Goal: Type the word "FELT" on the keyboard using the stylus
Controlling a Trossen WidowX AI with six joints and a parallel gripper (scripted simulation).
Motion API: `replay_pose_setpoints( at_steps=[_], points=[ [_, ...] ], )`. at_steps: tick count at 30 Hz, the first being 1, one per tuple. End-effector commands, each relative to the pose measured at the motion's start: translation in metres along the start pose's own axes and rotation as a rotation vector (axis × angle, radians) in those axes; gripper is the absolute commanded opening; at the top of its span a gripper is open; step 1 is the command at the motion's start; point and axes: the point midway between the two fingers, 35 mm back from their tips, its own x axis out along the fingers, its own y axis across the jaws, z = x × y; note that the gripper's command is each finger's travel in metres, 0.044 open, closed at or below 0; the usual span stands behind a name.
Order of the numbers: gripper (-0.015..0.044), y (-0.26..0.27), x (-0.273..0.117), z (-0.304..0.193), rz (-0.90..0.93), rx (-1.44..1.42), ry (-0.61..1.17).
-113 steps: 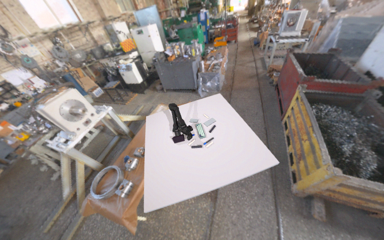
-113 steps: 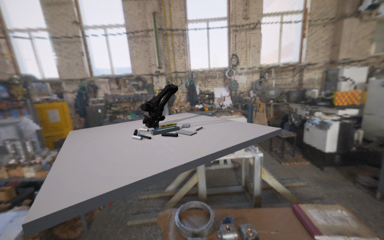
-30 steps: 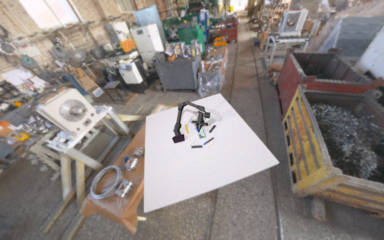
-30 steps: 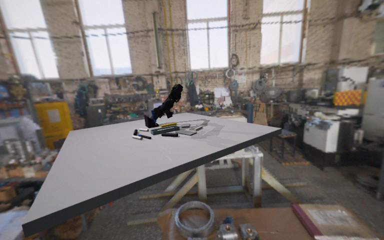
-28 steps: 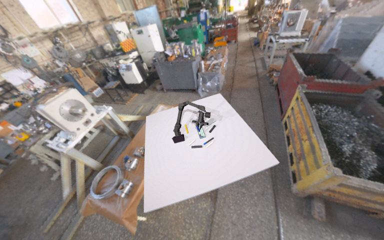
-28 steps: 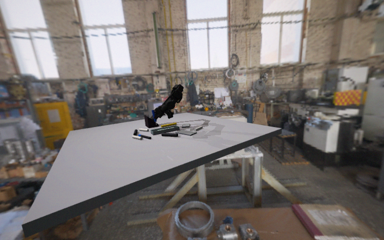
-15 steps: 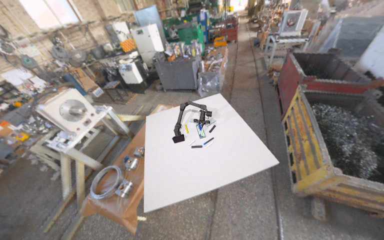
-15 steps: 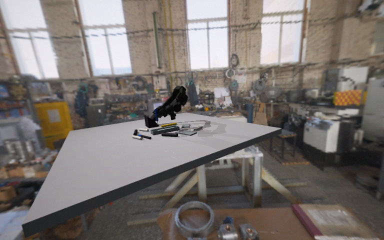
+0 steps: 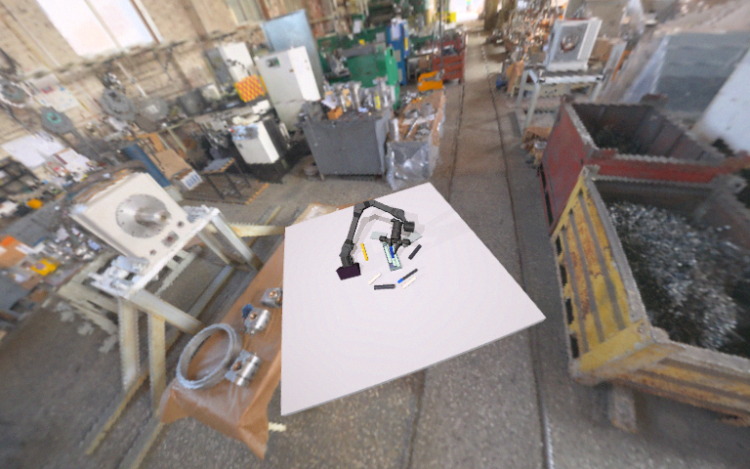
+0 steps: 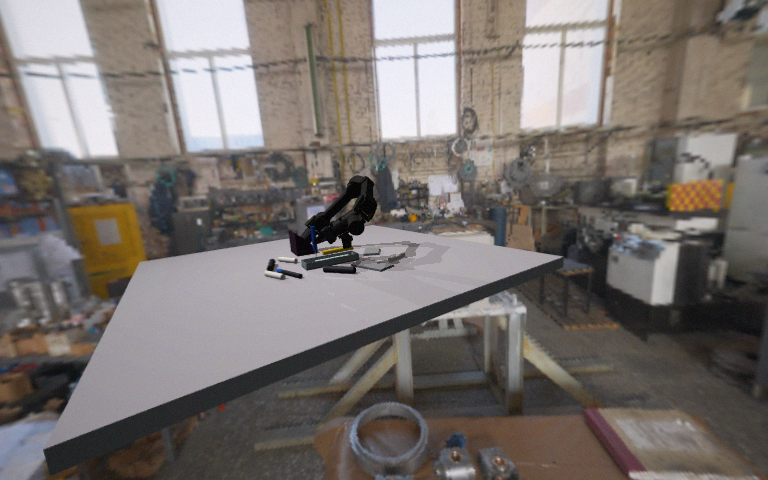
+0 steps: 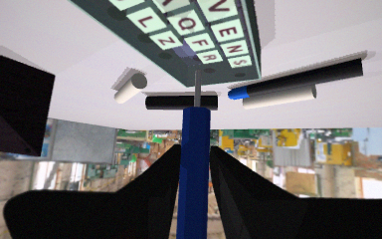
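My gripper [image 9: 394, 243] [image 11: 195, 151] is shut on the blue stylus [image 9: 392, 252] [image 10: 313, 237] [image 11: 195, 124]. The stylus's thin grey tip points away from the fingers toward the keyboard. The dark green keyboard [image 9: 395, 267] [image 10: 331, 261] [image 11: 224, 77] lies on the table with pale keys. In the wrist view the tip overlaps the keyboard's near end, close to the R key [image 11: 210, 56] and below the Z key [image 11: 165, 40]. The F key [image 11: 201, 43], E key [image 11: 226, 31] and L key [image 11: 145, 21] also show. No T key can be made out. I cannot tell whether the tip touches anything.
Around the keyboard lie a yellow stick [image 9: 364, 252] [image 10: 336, 250], a black cylinder [image 9: 384, 286] [image 11: 181, 103], a blue-tipped black pen [image 9: 409, 275] [image 11: 308, 78], and a white cylinder [image 9: 375, 278] [image 11: 130, 89]. The dark arm base [image 9: 348, 271] [image 11: 25, 105] stands to one side.
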Motion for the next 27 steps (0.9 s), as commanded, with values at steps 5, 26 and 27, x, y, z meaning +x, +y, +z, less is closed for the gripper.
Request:
replay_pose_setpoints(
  at_steps=[5,26,27],
  points=[
    [0.0081,0.0003,0.0026,0.0055,0.001,0.004,-0.003],
    [0.0081,0.0003,0.0056,0.011,0.001,0.004,-0.003],
    [0.0081,0.0003,0.0057,0.0111,0.001,0.004,-0.003]
  ],
)
